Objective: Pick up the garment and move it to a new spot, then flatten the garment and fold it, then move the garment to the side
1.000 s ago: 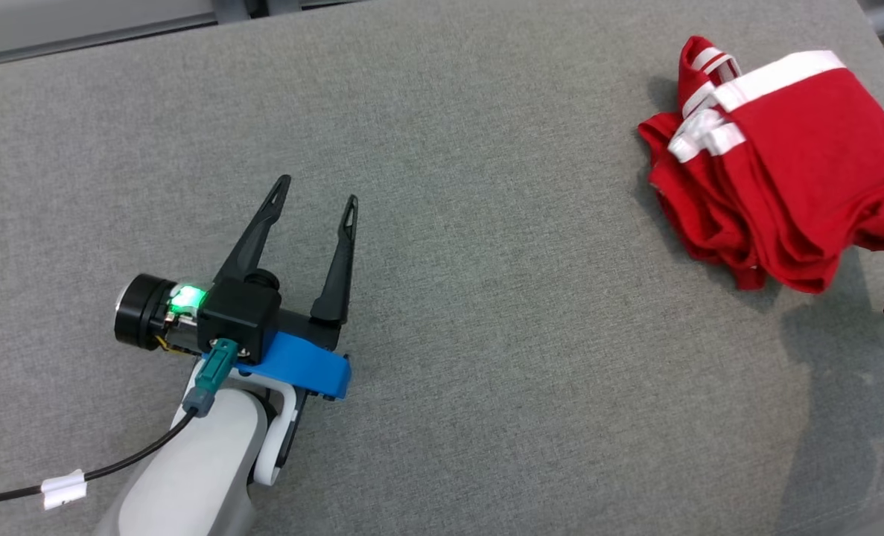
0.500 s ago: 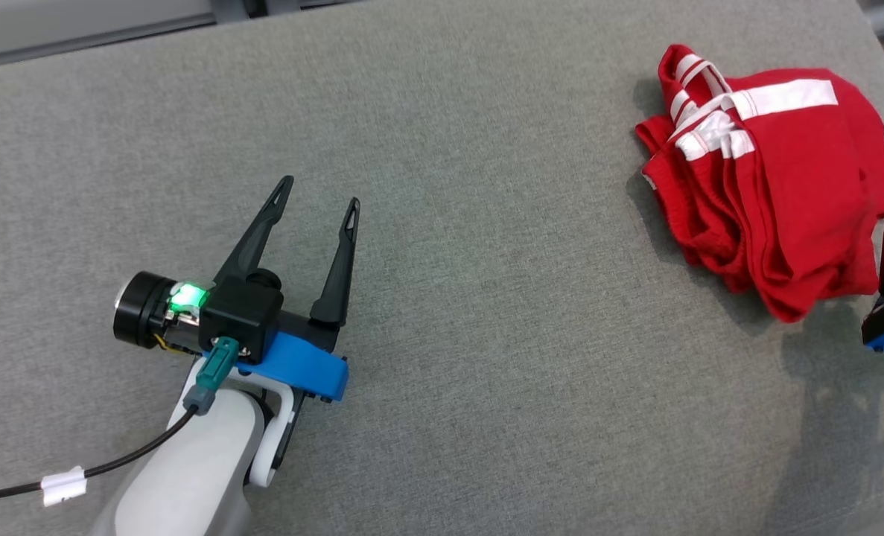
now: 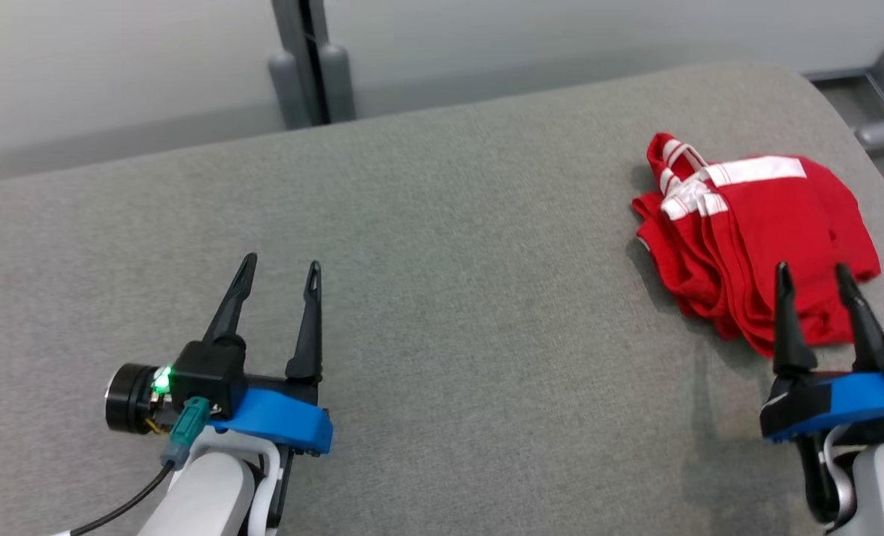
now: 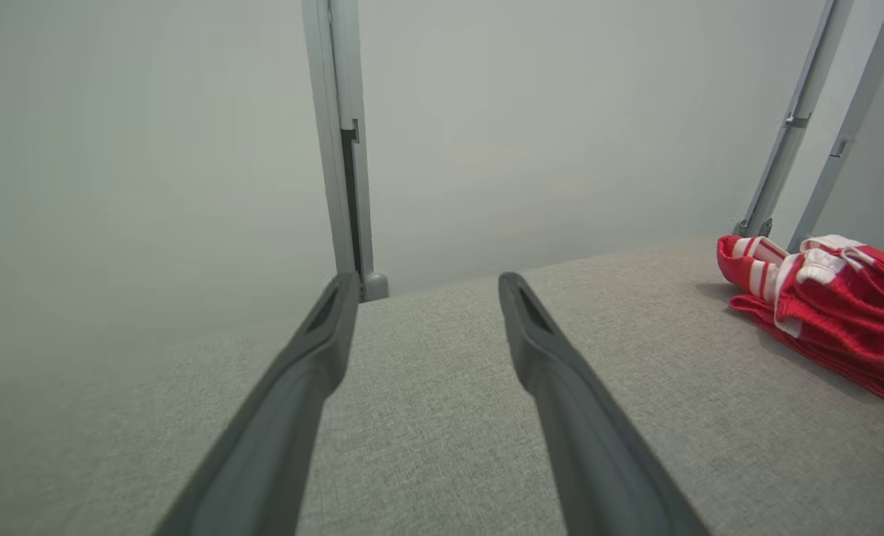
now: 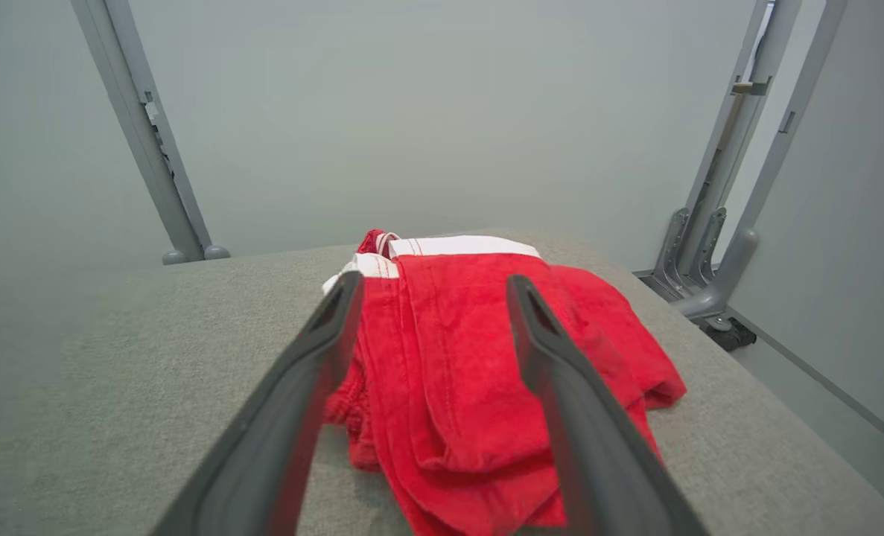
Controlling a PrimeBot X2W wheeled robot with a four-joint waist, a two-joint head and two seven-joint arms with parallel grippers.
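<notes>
The garment (image 3: 754,238) is red with white stripes and lies folded in a bundle at the right of the grey table (image 3: 471,298). Its near edge sits just beyond my right gripper (image 3: 812,272), which stands open with nothing between its fingers. In the right wrist view the garment (image 5: 471,350) shows between and beyond the two spread fingers. My left gripper (image 3: 281,266) is open and empty over the table's left part, far from the cloth. The left wrist view has the garment (image 4: 829,313) at its right edge.
The table's far edge runs along a pale wall with a grey post (image 3: 307,67) behind it. Grey metal frame legs (image 5: 717,246) stand off the table's right end. The padded surface rounds off at the right edge.
The garment has dropped from my right gripper onto the table and settled flatter. That gripper opened and drew back toward me. The head camera tilted up, shifting the whole picture.
</notes>
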